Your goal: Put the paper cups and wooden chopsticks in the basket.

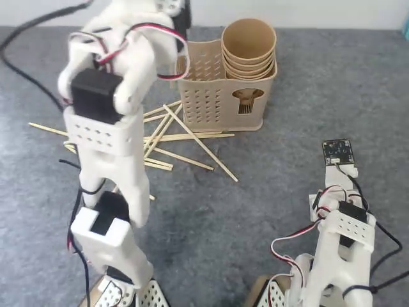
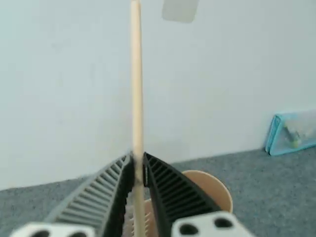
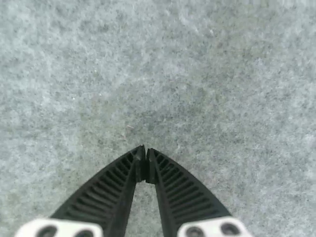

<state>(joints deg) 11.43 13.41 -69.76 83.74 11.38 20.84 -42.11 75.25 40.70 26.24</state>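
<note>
The left gripper (image 2: 138,160) had its jaws pinched on 1 chopstick (image 2: 136,89). Its long axis ran straight out past the tips, probably so it could drop end-first into the basket (image 1: 204,96). Loose chopsticks (image 1: 189,136) lay crisscrossed just left of that basket, near the table's (image 1: 358,83) far edge, and stacked cups (image 1: 249,48) sat inside. Toward the near right corner, the right gripper (image 3: 145,157) hung with jaws closed on nothing.

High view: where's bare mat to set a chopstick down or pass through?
Free: the grey mat right of the basket, down to the right arm, and the stretch between both arm bases. Crowded: loose chopsticks left of the basket, under the left arm.
</note>
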